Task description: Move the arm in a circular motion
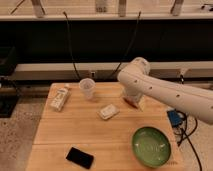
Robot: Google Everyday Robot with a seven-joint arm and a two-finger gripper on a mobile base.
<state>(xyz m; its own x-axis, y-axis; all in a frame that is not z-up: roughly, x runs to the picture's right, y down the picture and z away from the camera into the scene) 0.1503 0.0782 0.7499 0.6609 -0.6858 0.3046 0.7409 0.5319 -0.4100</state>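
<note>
Here, the arm is seen reaching in from the right edge of the view, its thick white segment rising leftward to a bulbous elbow above the back of the wooden table, from which a shorter segment is turned downward. The gripper is held well above the table's rear right part, with a dark red object partly hidden behind it; whether it is open or closed cannot be told, and nothing can be made out in its hold. A clear plastic cup is stood upright near the back edge, left of the arm; its contents cannot be made out. A green bowl is set at the front right corner, and only its own green inner surface is shown. A white bottle is laid on its side at the left, a small white packet is placed near the middle, and a flat black phone is laid at the front.
</note>
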